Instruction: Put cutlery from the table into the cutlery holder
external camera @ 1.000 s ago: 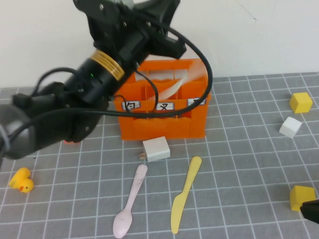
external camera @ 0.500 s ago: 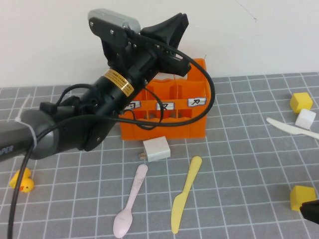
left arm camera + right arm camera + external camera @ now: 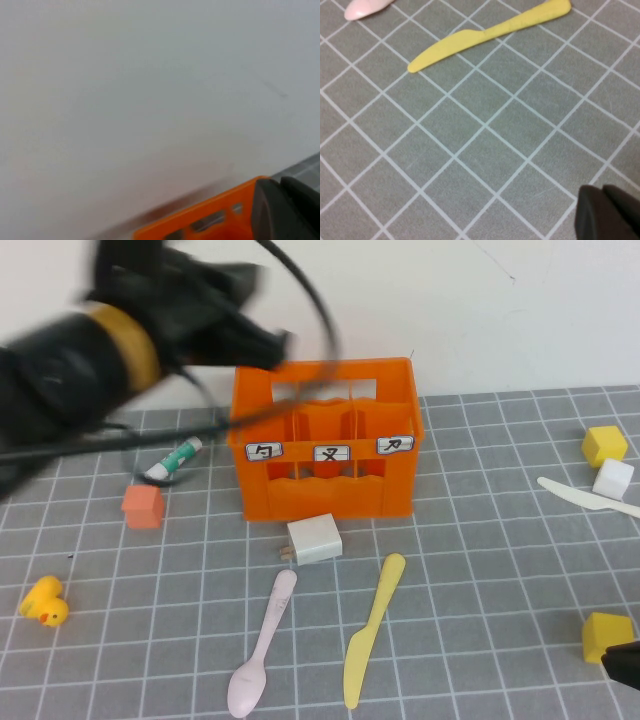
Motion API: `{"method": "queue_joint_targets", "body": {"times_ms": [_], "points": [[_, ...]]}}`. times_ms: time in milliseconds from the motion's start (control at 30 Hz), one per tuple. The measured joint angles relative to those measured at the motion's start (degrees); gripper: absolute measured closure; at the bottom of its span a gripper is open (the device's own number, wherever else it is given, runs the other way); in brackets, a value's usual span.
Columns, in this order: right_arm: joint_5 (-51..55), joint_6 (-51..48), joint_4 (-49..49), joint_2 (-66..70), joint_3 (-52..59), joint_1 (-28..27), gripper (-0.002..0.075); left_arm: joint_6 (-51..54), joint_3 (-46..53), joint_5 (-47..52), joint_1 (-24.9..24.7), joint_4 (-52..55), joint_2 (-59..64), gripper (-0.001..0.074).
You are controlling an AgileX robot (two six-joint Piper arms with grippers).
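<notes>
Cream-white knife lies far from left gripper, right gripper.

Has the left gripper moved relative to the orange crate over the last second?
Yes. The left gripper has swung from over the cutlery holder toward the robot's left. The right gripper sits at the table's near right corner.

Your high view looks down across the tabletop; your right wrist view hovers close above the same yellow knife.
</notes>
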Motion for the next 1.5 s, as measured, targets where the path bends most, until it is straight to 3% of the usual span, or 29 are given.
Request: {"method": "queue_joint_targets", "body": {"times_ms": [233,367,633,967,1167,1500], "points": [[2.0,-4.1,0.3,-1.2,-2.7,0.0,0.0729,-0.7,0.6,22.8,0.0,-0.2,-14.8,0.0734],[2.4,-4.9,-1.3,-4.5,-6.1,0.0,0.0729,-0.7,6.1,27.0,0.0,-0.5,-23.7,0.0734],[1.6,-2.9,-11.0,-17.2,-11.9,0.0,0.0729,0.4,26.3,27.9,0.0,-2.0,-44.1,0.0734],[1.6,13.4,-20.8,-35.1,-6.0,0.0,0.0729,1.8,45.5,25.4,0.0,-10.6,-65.8,0.0734],[2.3,17.4,-21.6,-42.4,2.9,0.0,0.0729,1.1,50.1,23.7,0.0,-11.5,-69.0,0.0734],[4.5,16.8,-19.5,-43.1,5.7,0.0,0.0729,0.4,50.4,25.2,0.0,-11.5,-69.0,0.0734]]}}
